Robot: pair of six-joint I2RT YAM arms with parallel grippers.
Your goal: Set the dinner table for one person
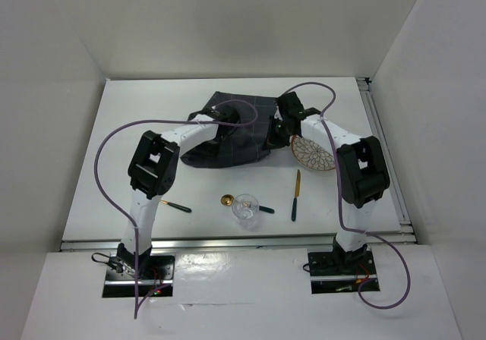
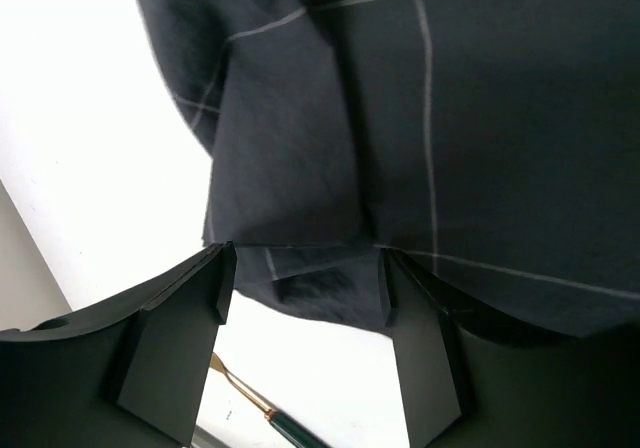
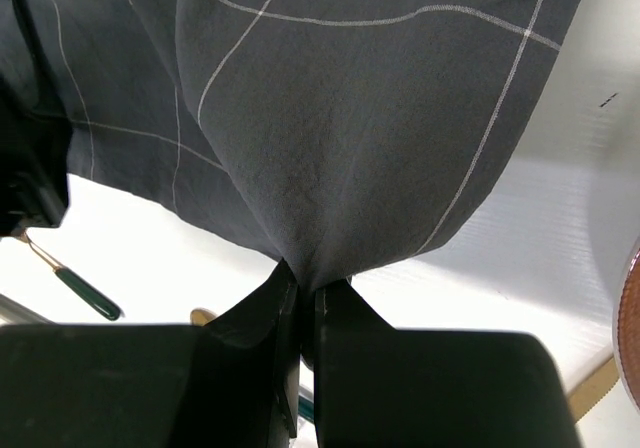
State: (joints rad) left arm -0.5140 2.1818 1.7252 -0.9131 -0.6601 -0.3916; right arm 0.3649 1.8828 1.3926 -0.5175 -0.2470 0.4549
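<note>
The dinner table (image 1: 129,143) carries a crumpled dark grey cloth (image 1: 228,139) with pale grid lines at its back middle. My right gripper (image 3: 305,276) is shut on a bunched fold of the cloth (image 3: 350,148), at the cloth's right edge (image 1: 279,133). My left gripper (image 2: 305,263) hangs open over the cloth's near edge (image 2: 300,188); its fingers (image 2: 165,358) stand wide apart and pinch nothing. In the top view it sits above the cloth's lower left part.
A patterned plate (image 1: 313,154) leans beside the right arm. In front lie a gold knife with a green handle (image 1: 296,194), a glass (image 1: 244,207), a gold spoon (image 1: 228,199) and a fork (image 1: 176,206), also in the left wrist view (image 2: 262,408).
</note>
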